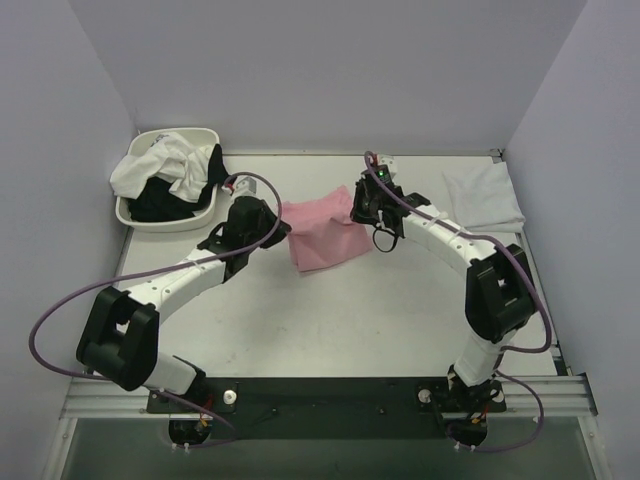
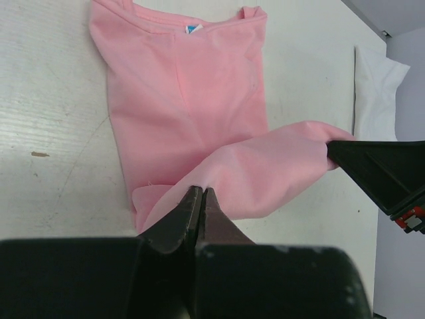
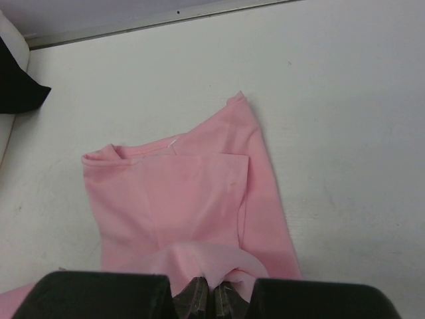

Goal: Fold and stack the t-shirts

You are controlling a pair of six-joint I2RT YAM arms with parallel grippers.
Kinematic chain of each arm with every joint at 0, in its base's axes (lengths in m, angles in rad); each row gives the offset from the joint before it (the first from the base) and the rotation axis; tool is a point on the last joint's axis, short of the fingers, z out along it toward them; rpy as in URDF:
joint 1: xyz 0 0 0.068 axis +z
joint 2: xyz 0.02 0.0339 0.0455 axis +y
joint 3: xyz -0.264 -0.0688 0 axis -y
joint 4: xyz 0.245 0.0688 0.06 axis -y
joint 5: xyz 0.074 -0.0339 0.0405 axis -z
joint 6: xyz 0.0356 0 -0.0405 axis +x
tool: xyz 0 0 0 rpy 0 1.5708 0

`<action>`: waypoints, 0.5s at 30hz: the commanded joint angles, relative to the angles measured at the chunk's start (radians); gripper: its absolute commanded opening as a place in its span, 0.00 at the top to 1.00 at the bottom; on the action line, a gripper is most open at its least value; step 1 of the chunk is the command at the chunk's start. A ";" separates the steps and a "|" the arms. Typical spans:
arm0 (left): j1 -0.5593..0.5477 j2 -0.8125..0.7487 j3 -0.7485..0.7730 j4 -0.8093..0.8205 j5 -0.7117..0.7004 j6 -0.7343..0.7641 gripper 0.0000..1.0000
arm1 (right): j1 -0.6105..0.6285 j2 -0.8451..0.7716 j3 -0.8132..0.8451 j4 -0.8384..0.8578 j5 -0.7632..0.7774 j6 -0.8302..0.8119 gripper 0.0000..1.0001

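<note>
1. The pink t-shirt [image 1: 325, 238] lies partly folded at the middle of the table [image 1: 300, 320]. Its collar end is flat on the surface and its other end is raised.
2. The left hand [image 2: 201, 196] is clenched on a fold of pink cloth at the shirt's left edge.
3. The right hand [image 3: 212, 289] is pinched tight on the pink cloth at the shirt's far right edge. The lifted hem sags in a loose curve between the two hands.
4. A folded white t-shirt [image 1: 485, 198] lies flat at the far right, close to the table's right edge and well apart from the pink one.
5. A white oval basin [image 1: 165, 222] sits in the far left corner. A crumpled white t-shirt [image 1: 150, 170] and a black t-shirt [image 1: 160, 205] are heaped in it, with cloth hanging over the rim.
6. The near half of the table, between the arms' bases and the pink shirt, is bare.
7. Walls [image 1: 300, 70] close in the far, left and right sides.
</note>
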 commanded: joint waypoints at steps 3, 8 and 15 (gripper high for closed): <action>0.004 -0.073 -0.073 0.102 0.063 -0.026 1.00 | 0.002 -0.122 -0.120 0.033 -0.030 0.007 1.00; -0.111 -0.193 -0.167 0.052 0.027 -0.023 1.00 | 0.062 -0.308 -0.297 0.004 -0.022 0.006 1.00; -0.296 -0.447 -0.332 -0.053 -0.066 -0.087 1.00 | 0.238 -0.636 -0.556 -0.096 0.131 0.047 1.00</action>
